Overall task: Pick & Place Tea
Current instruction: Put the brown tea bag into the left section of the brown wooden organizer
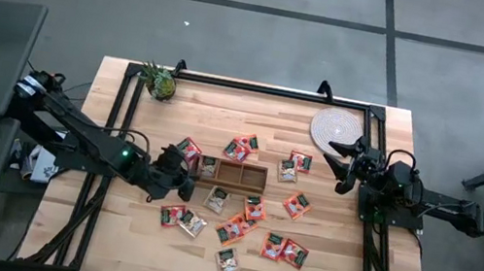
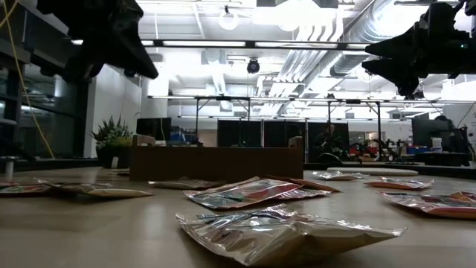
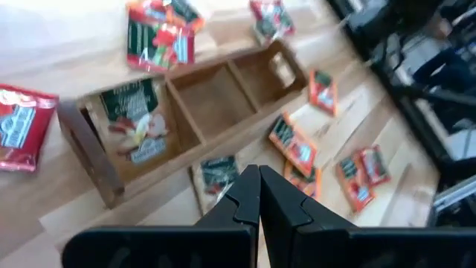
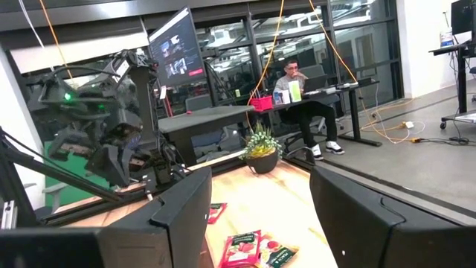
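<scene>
Tea [image 1: 254,209]: small flat foil sachets, strewn over the bench [image 1: 319,267] around a long wooden box [image 1: 237,175], most of them from 3 to 7 o'clock of it, a few at 12 and at 9. One sachet [image 3: 128,123] already lies in the box's end compartment; the middle one looks empty, and the far end may hold another, though glare makes that hard to read. They should be very light, limp and slick, with a crimped rim. Lying flat, they give little to pinch, so a lifted edge or corner, as on the puffed one [image 2: 286,232] nearest the low camera, seems the best hold.

The left tool [image 1: 185,183] hovers at 9 o'clock of the box, fingers pressed shut on nothing. The right tool [image 1: 341,164] waits at 3 o'clock by the woven mat [image 1: 337,127], jaws wide and empty.

From the low view the box hides its contents, and both tools are cut off above.
</scene>
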